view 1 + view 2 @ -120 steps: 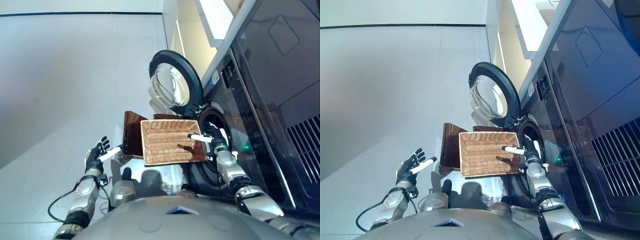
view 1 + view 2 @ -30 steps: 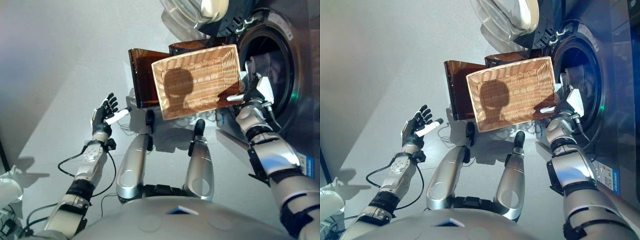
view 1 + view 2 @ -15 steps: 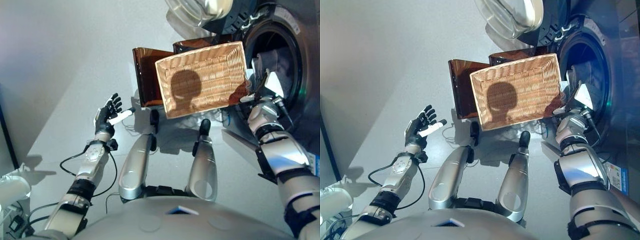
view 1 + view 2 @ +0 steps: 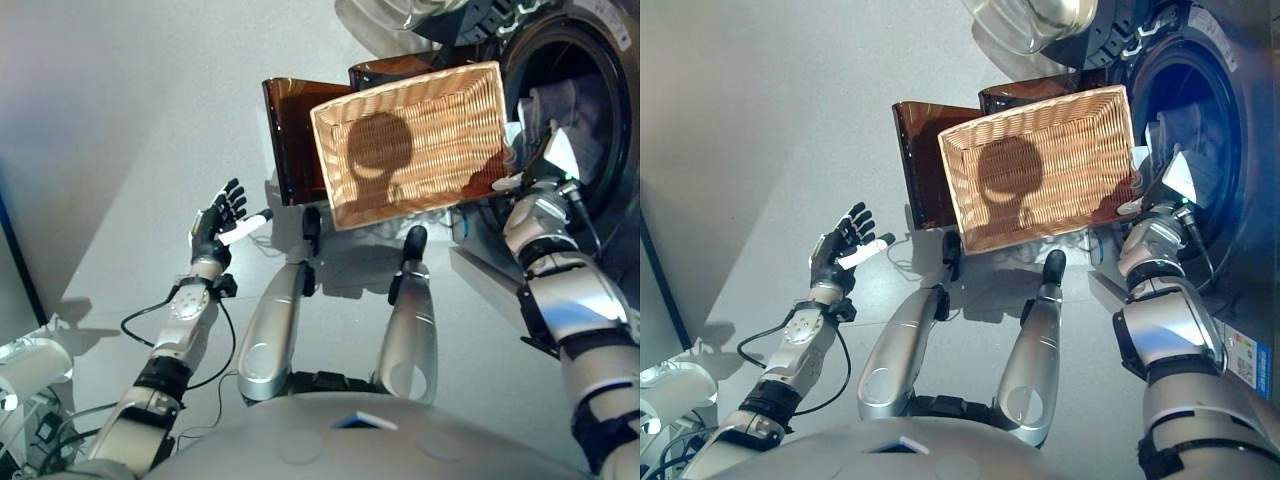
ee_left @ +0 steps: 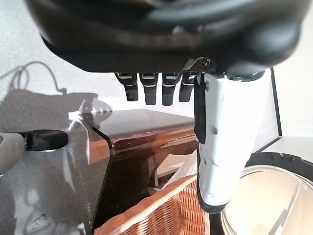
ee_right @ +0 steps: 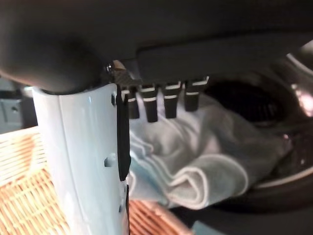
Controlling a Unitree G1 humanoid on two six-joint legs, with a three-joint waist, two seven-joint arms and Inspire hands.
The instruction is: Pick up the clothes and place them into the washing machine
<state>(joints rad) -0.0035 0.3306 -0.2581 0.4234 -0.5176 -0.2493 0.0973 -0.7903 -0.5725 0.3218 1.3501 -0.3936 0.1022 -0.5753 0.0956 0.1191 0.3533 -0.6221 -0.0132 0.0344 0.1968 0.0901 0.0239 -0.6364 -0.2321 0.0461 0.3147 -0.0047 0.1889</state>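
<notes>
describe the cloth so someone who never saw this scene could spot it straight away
Find the dark washing machine on the robot's right, with its round opening beside the wicker basket. At the lip of that opening, just past the right hand, lies a folded pale blue-white cloth. It is the only soft, light thing there: the basket is woven tan and empty, the drum dark.

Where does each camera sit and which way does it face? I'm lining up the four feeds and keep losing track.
Left eye view: on the head, looking down at the wicker basket; both arms show, left hand open over the floor.
Right eye view: beside it, same scene; right hand at the washing machine opening.
Left wrist view: along the left hand's straight fingers toward the basket.
Right wrist view: along the right hand toward a pale cloth at the drum's edge.
Shared: every view shows the basket.
</notes>
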